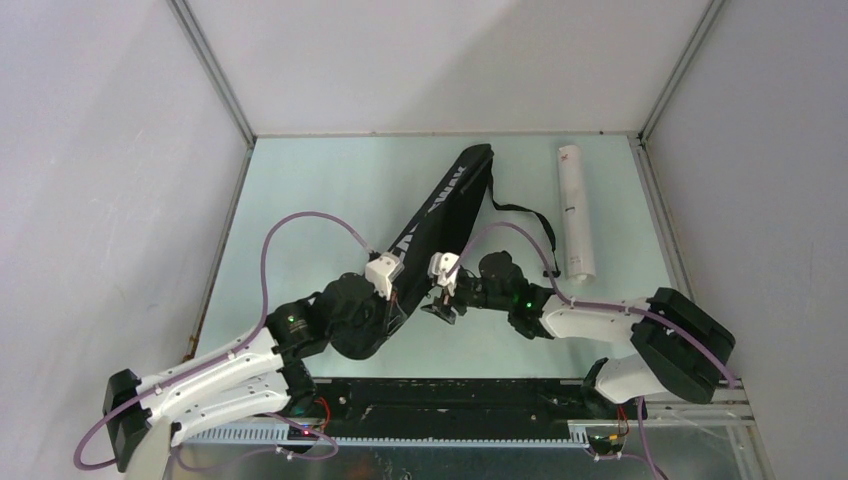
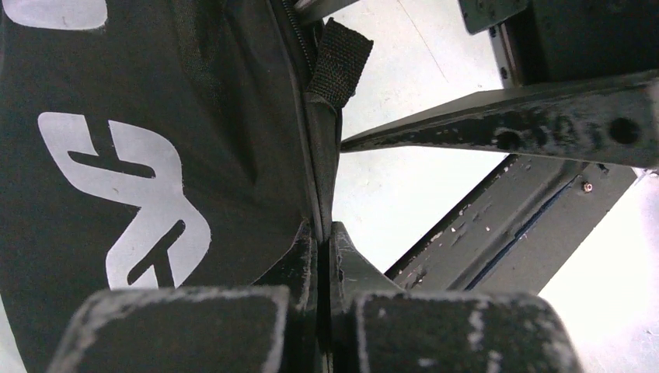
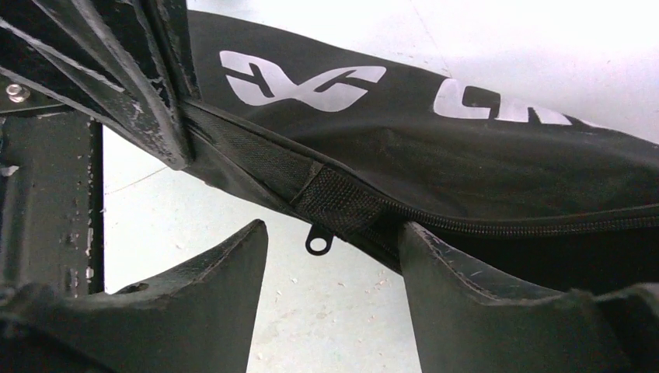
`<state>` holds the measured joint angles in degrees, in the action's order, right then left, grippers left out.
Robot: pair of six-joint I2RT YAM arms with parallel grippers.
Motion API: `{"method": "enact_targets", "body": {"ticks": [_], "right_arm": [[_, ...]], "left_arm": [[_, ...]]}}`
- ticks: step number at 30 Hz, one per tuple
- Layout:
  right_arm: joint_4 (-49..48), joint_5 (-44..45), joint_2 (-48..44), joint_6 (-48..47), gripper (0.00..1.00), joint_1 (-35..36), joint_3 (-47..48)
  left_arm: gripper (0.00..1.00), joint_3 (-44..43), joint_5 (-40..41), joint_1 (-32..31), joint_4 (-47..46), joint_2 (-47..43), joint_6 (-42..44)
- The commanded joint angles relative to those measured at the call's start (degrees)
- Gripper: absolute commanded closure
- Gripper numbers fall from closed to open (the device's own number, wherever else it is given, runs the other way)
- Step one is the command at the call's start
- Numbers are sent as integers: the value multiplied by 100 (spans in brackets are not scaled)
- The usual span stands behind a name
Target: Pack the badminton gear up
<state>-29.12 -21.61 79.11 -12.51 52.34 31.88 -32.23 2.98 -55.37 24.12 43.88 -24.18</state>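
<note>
Right gripper (image 3: 332, 233): jaws stand apart and hold nothing. They straddle the small dark metal zip pull (image 3: 317, 239), which hangs between the fingertips without touching either. Just above the pull sits a short black woven webbing tab (image 3: 336, 200), stitched over the end of the zip.

Left gripper (image 2: 326, 233): shut on the edge seam of the long black fabric racket bag with white lettering (image 3: 482, 148), just beside that tab.

Deciding relation: the zip line runs from the tab along the bag's edge, away from both grippers. The bag's long axis goes from its near end, at the grippers, obliquely toward the far edge of the pale green bench (image 1: 310, 190). The right gripper is the nearer to the pull. Any draw on it would, in my judgement, have to follow that axis while the left holds the seam.

Containers: the bag's contents are hidden, and no rackets or shuttlecocks are in sight. The long white cardboard tube with a red mark (image 1: 574, 210) lies outside the bag, well apart on the right, beyond the black strap (image 1: 520, 212).
</note>
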Motion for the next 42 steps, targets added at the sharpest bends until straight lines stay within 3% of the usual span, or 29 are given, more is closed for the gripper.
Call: {"method": "enact_targets", "body": {"ticks": [1, 5, 14, 19, 23, 27, 35, 42], "right_arm": [[-535, 340, 220, -185, 44, 126, 224], [-569, 468, 242, -223, 72, 170, 231], [72, 575, -110, -83, 98, -21, 231], [651, -181, -201, 341, 100, -715, 301], [1815, -916, 32, 170, 100, -1315, 798], [2674, -469, 346, 66, 100, -1436, 1216], [3079, 1321, 1006, 1341, 100, -2201, 2166], [3154, 599, 1332, 988, 100, -2809, 2606]], "left_arm": [[100, -333, -254, -96, -163, -123, -144], [100, -339, -206, -105, -64, -114, -163], [100, -371, 20, -114, 245, -154, -233], [100, -349, 72, -129, 386, -293, -307], [100, -387, 65, -131, 628, -411, -398], [100, -416, -76, -139, 777, -422, -450], [100, -463, -80, -149, 1048, -468, -581], [100, -578, -55, -151, 1293, -723, -616]]}}
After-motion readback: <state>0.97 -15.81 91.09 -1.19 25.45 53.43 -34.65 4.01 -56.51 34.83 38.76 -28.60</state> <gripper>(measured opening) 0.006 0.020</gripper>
